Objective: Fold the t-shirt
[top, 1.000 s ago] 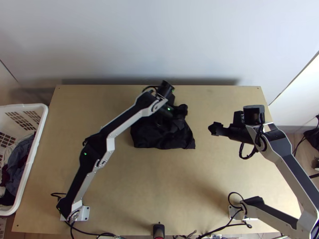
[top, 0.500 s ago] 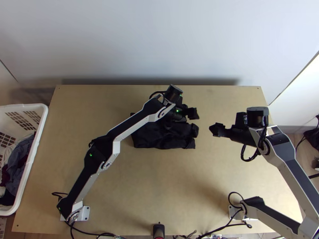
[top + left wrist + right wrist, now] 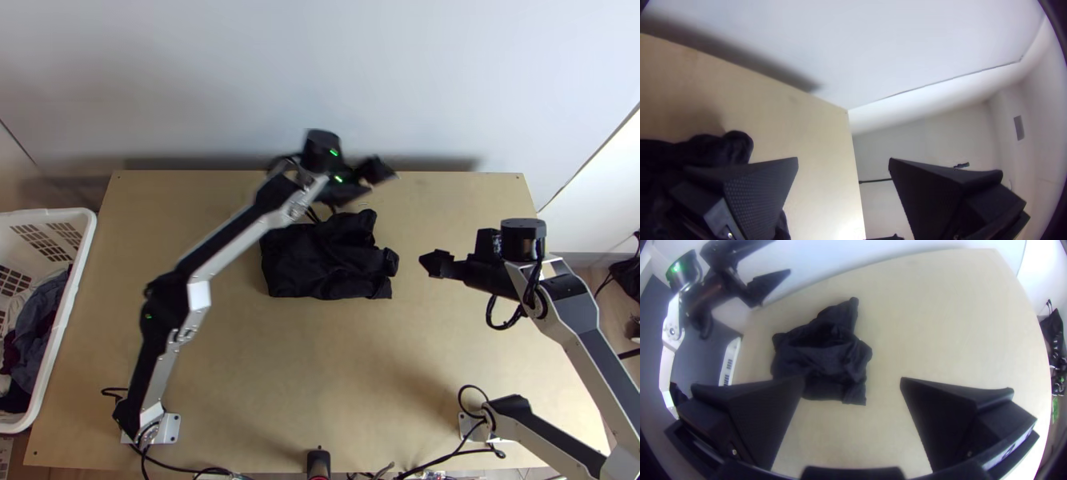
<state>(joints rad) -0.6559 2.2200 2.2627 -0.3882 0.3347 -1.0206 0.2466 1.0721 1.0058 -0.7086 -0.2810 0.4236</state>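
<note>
Black t-shirt (image 3: 320, 256) lay between the two arms' reach, long side running left to right

Top view: The t-shirt rested on the far half of the light wooden counter (image 3: 320, 376), about midway between its left and right edges, rumpled and bunched, with its longer axis roughly along the far edge. One lump poked toward that edge; smaller flaps stuck out toward the right edge. The left arm's fingers (image 3: 378, 174) hung by the far edge, beyond the cloth, spread and holding nothing. The right arm's fingers (image 3: 436, 262) sat just off the shirt's right-hand end, pointing at it.

Left wrist view: The two fingers stood wide apart with no cloth between them. Dark fabric lay beside and behind one finger, so a grasp there would probably have meant coming back toward the near edge.

Right wrist view: These fingers were also wide apart and empty. The shirt lay ahead, partly behind one finger, with bare wood between the tips. The right arm seemed better lined up with the long axis, needing a move toward the left edge.
</note>
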